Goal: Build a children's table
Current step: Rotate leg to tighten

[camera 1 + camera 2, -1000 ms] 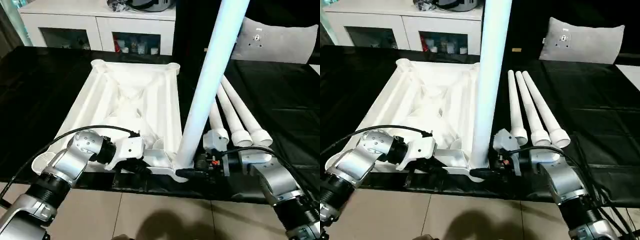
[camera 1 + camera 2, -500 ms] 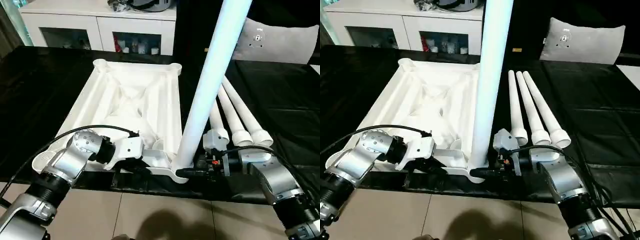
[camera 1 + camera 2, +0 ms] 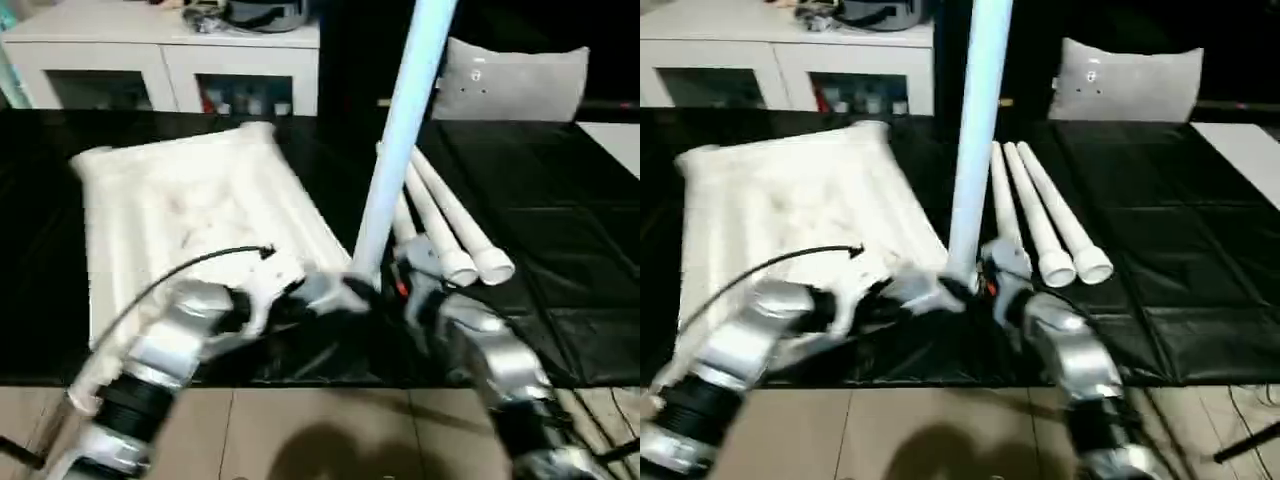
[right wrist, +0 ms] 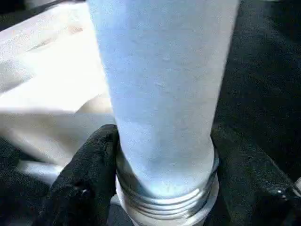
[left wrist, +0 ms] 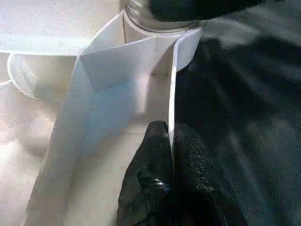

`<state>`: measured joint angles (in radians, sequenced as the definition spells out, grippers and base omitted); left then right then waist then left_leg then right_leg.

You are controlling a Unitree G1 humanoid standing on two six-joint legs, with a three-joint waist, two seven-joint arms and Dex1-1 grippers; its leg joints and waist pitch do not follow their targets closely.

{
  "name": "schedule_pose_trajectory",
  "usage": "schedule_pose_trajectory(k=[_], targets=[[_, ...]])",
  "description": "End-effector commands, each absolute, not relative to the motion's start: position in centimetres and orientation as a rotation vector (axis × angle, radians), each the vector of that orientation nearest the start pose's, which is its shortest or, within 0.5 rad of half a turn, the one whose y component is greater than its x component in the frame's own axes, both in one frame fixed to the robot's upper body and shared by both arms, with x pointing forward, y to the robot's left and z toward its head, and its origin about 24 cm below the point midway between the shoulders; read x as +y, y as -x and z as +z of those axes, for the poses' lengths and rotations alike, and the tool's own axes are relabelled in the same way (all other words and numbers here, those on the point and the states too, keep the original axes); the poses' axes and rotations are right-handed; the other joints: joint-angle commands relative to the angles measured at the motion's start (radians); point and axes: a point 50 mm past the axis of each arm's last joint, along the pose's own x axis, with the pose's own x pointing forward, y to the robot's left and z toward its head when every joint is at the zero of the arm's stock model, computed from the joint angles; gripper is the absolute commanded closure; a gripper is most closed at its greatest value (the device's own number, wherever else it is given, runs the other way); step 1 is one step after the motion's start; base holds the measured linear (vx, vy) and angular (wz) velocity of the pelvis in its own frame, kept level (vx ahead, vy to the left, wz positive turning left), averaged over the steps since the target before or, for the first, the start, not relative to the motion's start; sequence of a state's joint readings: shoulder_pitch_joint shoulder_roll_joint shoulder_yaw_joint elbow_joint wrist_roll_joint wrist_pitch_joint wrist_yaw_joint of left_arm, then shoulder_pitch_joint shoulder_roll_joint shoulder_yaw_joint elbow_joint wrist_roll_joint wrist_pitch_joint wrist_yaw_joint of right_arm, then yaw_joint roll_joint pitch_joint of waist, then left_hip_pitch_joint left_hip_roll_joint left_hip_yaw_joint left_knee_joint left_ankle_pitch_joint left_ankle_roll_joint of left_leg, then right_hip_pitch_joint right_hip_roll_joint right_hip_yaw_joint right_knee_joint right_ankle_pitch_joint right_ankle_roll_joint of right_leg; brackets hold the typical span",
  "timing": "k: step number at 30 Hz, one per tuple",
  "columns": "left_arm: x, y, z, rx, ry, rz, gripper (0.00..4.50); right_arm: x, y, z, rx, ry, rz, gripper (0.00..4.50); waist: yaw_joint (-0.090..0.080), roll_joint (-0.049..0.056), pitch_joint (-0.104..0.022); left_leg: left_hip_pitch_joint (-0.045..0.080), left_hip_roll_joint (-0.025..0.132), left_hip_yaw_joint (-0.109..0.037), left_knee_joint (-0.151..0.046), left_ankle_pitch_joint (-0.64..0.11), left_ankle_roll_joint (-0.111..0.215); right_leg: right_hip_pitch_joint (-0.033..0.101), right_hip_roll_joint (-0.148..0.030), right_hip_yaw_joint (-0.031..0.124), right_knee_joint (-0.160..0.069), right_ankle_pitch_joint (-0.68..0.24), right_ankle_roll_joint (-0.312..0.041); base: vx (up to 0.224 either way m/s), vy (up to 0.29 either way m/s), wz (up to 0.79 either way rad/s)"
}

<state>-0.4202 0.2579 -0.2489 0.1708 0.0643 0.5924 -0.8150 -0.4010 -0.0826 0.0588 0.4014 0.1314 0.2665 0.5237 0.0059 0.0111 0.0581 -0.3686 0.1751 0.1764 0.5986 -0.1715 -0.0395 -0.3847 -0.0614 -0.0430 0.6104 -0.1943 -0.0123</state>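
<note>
The upturned table top (image 3: pixel 190 215) lies on the black desk (image 3: pixel 560 230) near its front edge. The left gripper (image 5: pixel 170 150) is pinched tight on the top's thin side wall at the near right corner. The right gripper (image 4: pixel 162 183) clasps the upright leg (image 3: pixel 400 140) just above its threaded end. Three spare legs (image 3: pixel 1045 215) lie just to the right.

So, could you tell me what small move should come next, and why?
Probably keep turning the upright leg with the right gripper: threads still show above the corner socket. The left gripper pinches the tabletop's rim, steadying it.
</note>
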Motion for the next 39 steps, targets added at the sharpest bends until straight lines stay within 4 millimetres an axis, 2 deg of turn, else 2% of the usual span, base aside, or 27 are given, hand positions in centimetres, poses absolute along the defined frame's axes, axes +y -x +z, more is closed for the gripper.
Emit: schedule_pose_trajectory(k=[1,2,4,5,6,7,8,10,11,12,13,14,15,16,18,19,22,28,33,35,36,39], targets=[[8.6,-31.4,8.3,0.330,-0.240,-0.814,4.50,-6.3,-30.8,2.7,0.350,-0.224,0.698,1.83,-0.001,-0.002,-0.054,0.020,0.044,-0.032,-0.077,-0.403,-0.028,0.010,-0.077,0.037,-0.109,-0.504,-0.140,0.000,0.000,0.00],[8.2,-31.5,8.4,0.322,-0.235,-0.786,4.50,-6.0,-31.0,2.9,0.346,-0.258,0.680,1.83,0.000,-0.001,-0.056,0.021,0.045,-0.033,-0.077,-0.398,-0.027,0.009,-0.077,0.038,-0.107,-0.489,-0.143,0.000,0.000,0.00],[7.9,-31.5,8.5,0.321,-0.251,-0.771,4.50,-5.7,-31.2,2.8,0.355,-0.258,0.641,1.83,0.004,0.000,-0.059,0.012,0.045,-0.029,-0.081,-0.359,-0.012,0.017,-0.074,0.041,-0.100,-0.402,-0.153,0.000,0.000,0.00],[7.7,-31.4,8.6,0.321,-0.266,-0.764,4.50,-5.6,-31.3,2.7,0.365,-0.253,0.615,1.83,0.005,0.000,-0.061,0.012,0.045,-0.027,-0.079,-0.347,-0.009,0.015,-0.073,0.043,-0.098,-0.376,-0.159,0.000,0.000,0.00],[7.5,-31.4,8.7,0.321,-0.281,-0.764,4.50,-5.5,-31.3,2.7,0.364,-0.266,0.615,1.53,0.005,0.000,-0.063,0.013,0.045,-0.026,-0.079,-0.333,-0.006,0.016,-0.073,0.044,-0.094,-0.347,-0.167,0.000,0.000,0.00],[7.5,-31.3,8.7,0.327,-0.294,-0.767,4.50,-5.8,-31.3,2.5,0.361,-0.258,0.602,1.35,0.010,0.004,-0.070,0.006,0.045,-0.023,-0.076,-0.263,0.007,0.026,-0.073,0.044,-0.084,-0.242,-0.189,0.000,0.000,0.00],[7.5,-31.3,8.7,0.328,-0.295,-0.768,4.50,-5.8,-31.3,2.5,0.360,-0.256,0.601,1.23,0.011,0.003,-0.071,0.005,0.045,-0.021,-0.074,-0.244,0.016,0.026,-0.073,0.044,-0.083,-0.211,-0.195,0.000,0.000,0.00],[7.6,-31.2,8.6,0.333,-0.323,-0.785,4.50,-6.3,-31.4,2.3,0.356,-0.254,0.578,1.05,0.014,0.005,-0.076,-0.003,0.044,-0.020,-0.069,-0.165,0.040,0.037,-0.073,0.042,-0.070,-0.094,-0.218,0.000,0.000,0.00],[8.0,-31.3,8.4,0.339,-0.337,-0.786,4.50,-7.1,-31.4,2.3,0.336,-0.234,0.557,0.92,0.016,0.010,-0.080,-0.004,0.044,-0.020,-0.067,-0.141,0.046,0.039,-0.074,0.042,-0.066,-0.059,-0.223,0.000,0.000,0.00],[8.1,-31.3,8.4,0.339,-0.340,-0.785,4.50,-7.2,-31.4,2.3,0.332,-0.231,0.553,0.84,0.016,0.009,-0.083,-0.009,0.043,-0.019,-0.062,-0.095,0.061,0.041,-0.071,0.040,-0.058,0.012,-0.232,0.000,0.000,0.00],[8.4,-31.3,8.3,0.340,-0.345,-0.783,4.50,-7.7,-31.4,2.4,0.314,-0.218,0.545,0.79,0.016,0.009,-0.080,-0.011,0.042,-0.019,-0.063,-0.088,0.074,0.041,-0.070,0.038,-0.058,0.033,-0.242,0.000,0.000,0.00],[8.6,-31.4,8.2,0.347,-0.349,-0.782,4.50,-8.1,-31.4,2.5,0.294,-0.194,0.553,0.74,0.016,0.009,-0.080,-0.011,0.042,-0.019,-0.063,-0.088,0.074,0.041,-0.070,0.038,-0.058,0.033,-0.242,0.000,0.000,0.00],[9.0,-31.5,8.1,0.355,-0.359,-0.789,4.50,-8.8,-31.2,2.8,0.268,-0.160,0.574,0.74,0.019,0.016,-0.078,-0.006,0.045,-0.018,-0.063,-0.129,0.070,0.038,-0.072,0.038,-0.063,-0.004,-0.248,0.000,0.000,0.00],[9.2,-31.5,8.1,0.356,-0.365,-0.795,4.50,-9.0,-31.0,2.9,0.259,-0.151,0.584,0.66,0.020,0.013,-0.075,-0.004,0.046,-0.018,-0.066,-0.154,0.064,0.038,-0.069,0.038,-0.067,-0.037,-0.242,0.000,0.000,0.00],[9.6,-31.4,7.9,0.364,-0.376,-0.818,4.50,-9.8,-30.7,3.3,0.231,-0.122,0.608,0.39,0.022,0.013,-0.072,-0.003,0.047,-0.018,-0.068,-0.177,0.056,0.038,-0.071,0.038,-0.072,-0.077,-0.235,0.000,0.000,0.00],[9.8,-31.4,7.8,0.368,-0.385,-0.832,4.50,-10.3,-30.5,3.6,0.216,-0.109,0.622,0.34,0.025,0.014,-0.070,-0.001,0.048,-0.019,-0.071,-0.201,0.044,0.036,-0.070,0.039,-0.077,-0.124,-0.220,0.000,0.000,0.00],[10.6,-31.4,7.5,0.389,-0.417,-0.864,4.50,-11.8,-29.9,4.5,0.175,-0.066,0.663,0.12,0.030,0.016,-0.069,0.002,0.049,-0.020,-0.074,-0.230,0.029,0.035,-0.070,0.041,-0.077,-0.164,-0.206,0.000,0.000,0.00],[11.6,-32.5,7.4,0.412,-0.443,-0.835,4.50,-13.5,-28.2,5.8,0.149,-0.010,0.763,0.04,0.033,0.015,-0.067,0.002,0.048,-0.021,-0.075,-0.246,0.029,0.033,-0.071,0.041,-0.081,-0.180,-0.199,0.000,0.000,0.00],[11.3,-33.1,7.8,0.388,-0.422,-0.830,4.50,-14.1,-27.6,5.9,0.169,0.000,0.725,0.04,0.034,0.012,-0.069,-0.001,0.046,-0.021,-0.072,-0.221,0.032,0.033,-0.071,0.041,-0.080,-0.166,-0.207,0.000,0.000,0.00],[10.5,-33.6,8.2,0.373,-0.341,-0.839,4.50,-14.3,-27.0,6.0,0.167,-0.034,0.730,0.04,0.035,0.012,-0.069,0.000,0.045,-0.019,-0.070,-0.221,0.034,0.034,-0.071,0.041,-0.082,-0.173,-0.207,0.000,0.000,0.00],[10.5,-33.6,8.2,0.374,-0.335,-0.841,4.07,-14.3,-27.0,6.1,0.167,-0.037,0.731,0.00,0.036,0.011,-0.068,0.000,0.045,-0.019,-0.070,-0.219,0.037,0.034,-0.072,0.041,-0.083,-0.172,-0.206,0.000,0.000,0.00],[9.7,-34.1,8.5,0.353,-0.252,-0.842,3.94,-14.4,-26.5,5.9,0.175,-0.030,0.712,0.00,0.040,0.010,-0.071,-0.002,0.045,-0.019,-0.067,-0.189,0.046,0.035,-0.073,0.040,-0.079,-0.131,-0.219,0.000,0.000,0.00]])
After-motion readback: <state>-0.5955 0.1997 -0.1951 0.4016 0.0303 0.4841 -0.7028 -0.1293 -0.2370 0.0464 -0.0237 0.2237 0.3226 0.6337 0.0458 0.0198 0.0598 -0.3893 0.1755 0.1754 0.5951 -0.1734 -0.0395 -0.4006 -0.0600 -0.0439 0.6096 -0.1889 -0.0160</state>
